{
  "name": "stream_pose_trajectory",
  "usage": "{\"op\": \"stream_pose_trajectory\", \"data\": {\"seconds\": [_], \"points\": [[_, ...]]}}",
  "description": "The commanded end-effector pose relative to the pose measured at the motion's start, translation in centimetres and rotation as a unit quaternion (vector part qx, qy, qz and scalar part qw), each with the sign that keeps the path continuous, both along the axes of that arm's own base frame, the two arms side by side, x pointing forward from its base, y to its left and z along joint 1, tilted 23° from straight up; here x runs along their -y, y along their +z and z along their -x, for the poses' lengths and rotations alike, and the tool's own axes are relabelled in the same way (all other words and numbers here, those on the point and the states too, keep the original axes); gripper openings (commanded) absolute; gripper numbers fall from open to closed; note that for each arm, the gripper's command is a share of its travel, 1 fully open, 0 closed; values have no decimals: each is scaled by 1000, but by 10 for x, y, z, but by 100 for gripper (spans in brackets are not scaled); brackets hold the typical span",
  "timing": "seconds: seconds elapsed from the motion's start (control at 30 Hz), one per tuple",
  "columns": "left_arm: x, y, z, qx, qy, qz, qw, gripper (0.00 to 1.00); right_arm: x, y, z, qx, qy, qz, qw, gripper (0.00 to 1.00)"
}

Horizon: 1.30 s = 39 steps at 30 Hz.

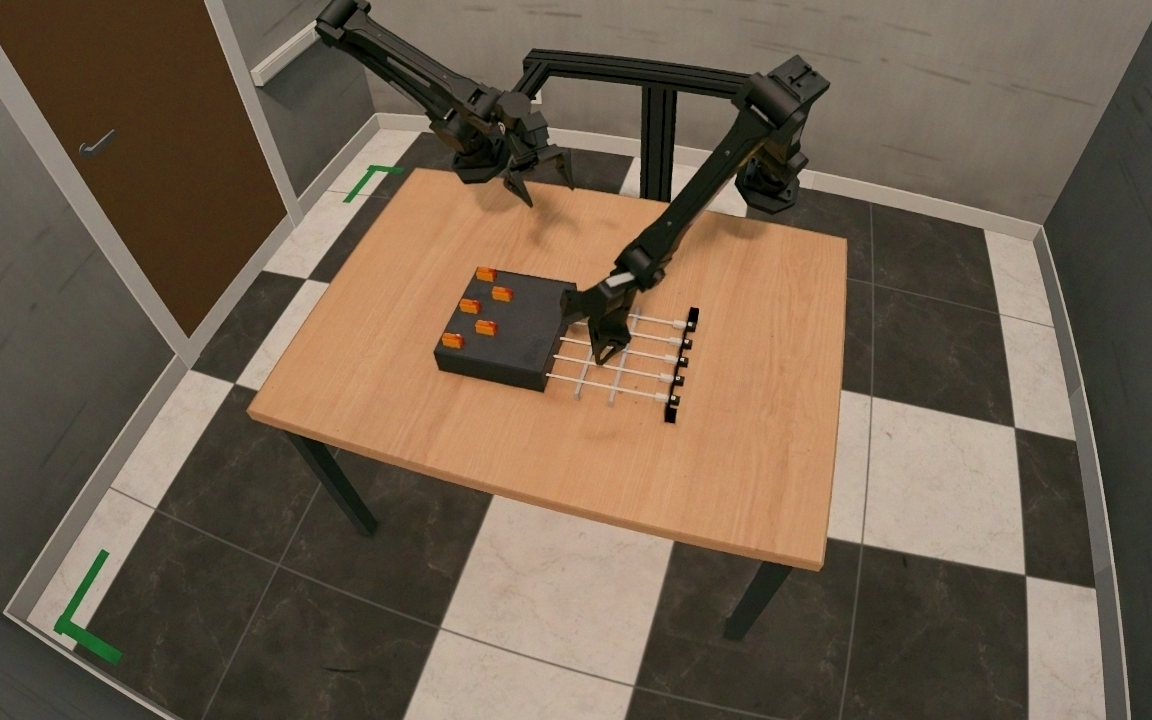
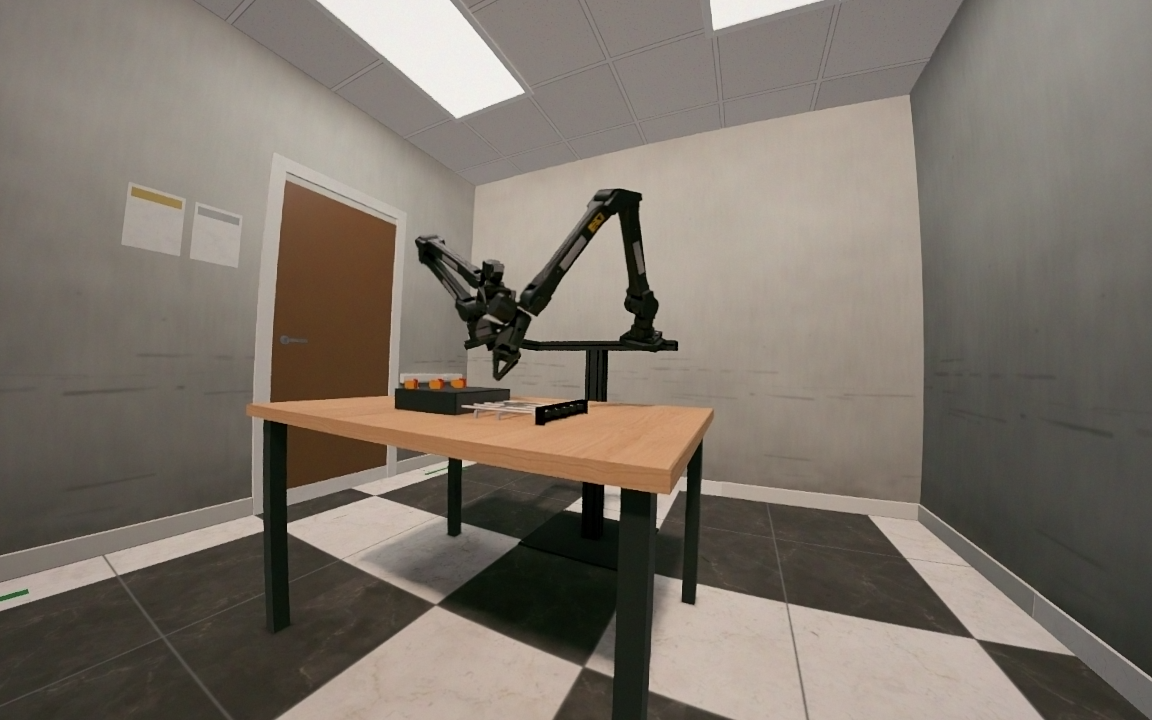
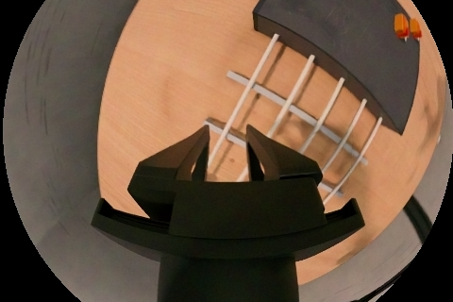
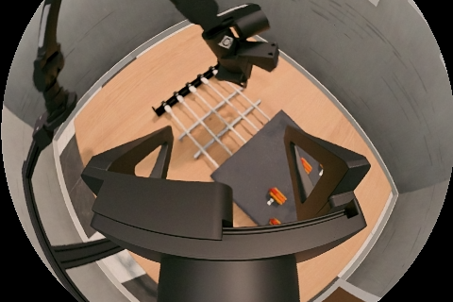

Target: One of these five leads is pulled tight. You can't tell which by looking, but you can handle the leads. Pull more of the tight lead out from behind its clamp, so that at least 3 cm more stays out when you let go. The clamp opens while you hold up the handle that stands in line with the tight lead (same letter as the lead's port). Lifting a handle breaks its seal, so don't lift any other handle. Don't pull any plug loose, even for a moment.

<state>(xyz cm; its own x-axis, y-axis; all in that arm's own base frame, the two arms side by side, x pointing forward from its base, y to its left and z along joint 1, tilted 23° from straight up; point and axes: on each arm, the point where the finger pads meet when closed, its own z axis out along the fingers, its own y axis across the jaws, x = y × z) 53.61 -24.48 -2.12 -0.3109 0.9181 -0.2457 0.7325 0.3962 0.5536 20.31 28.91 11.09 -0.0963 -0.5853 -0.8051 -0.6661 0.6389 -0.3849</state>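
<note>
A black box (image 1: 504, 331) lies on the table with five orange handles (image 1: 477, 308) on top. Five white leads (image 1: 625, 349) run from its side to a black port strip (image 1: 681, 362). They cross two pale bars (image 1: 616, 367). My left gripper (image 1: 602, 344) hovers just above the leads near the box. In the left wrist view its fingers are narrowed with a small gap and hold nothing. The leads (image 3: 315, 101) lie below them. My right gripper (image 1: 544, 183) is wide open and empty, high over the table's far edge. It looks down on the box (image 4: 264, 176).
A black frame (image 1: 652, 116) carries both arm bases behind the table. A brown door (image 1: 141, 134) is to the left. The left arm's forearm (image 1: 696, 197) slants across the far right of the table.
</note>
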Motion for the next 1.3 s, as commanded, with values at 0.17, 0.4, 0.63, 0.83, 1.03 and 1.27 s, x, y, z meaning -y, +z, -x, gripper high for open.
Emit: {"op": "stream_pose_trajectory", "data": {"seconds": [0.17, 0.4, 0.63, 0.83, 1.03, 1.27], "points": [[-6, -34, -23, -95, -96, -132, 982, 32, 1, -12, -42, 32, -14, -20, 999, 100], [-14, -53, -31, -160, -122, -185, 962, 32, 13, -28, -60, 33, -25, -27, 999, 100], [-7, -57, -29, -166, -121, -188, 960, 32, 14, -26, -62, 31, -30, -36, 998, 100], [-15, -62, -39, -165, -118, -187, 961, 32, 14, -26, -62, 31, -30, -36, 998, 100], [-15, -69, -47, -160, -118, -185, 962, 32, 12, -29, -58, 27, -24, -30, 999, 100], [-11, -76, -48, -159, -122, -185, 962, 32, 12, -29, -58, 27, -24, -30, 999, 100]]}}
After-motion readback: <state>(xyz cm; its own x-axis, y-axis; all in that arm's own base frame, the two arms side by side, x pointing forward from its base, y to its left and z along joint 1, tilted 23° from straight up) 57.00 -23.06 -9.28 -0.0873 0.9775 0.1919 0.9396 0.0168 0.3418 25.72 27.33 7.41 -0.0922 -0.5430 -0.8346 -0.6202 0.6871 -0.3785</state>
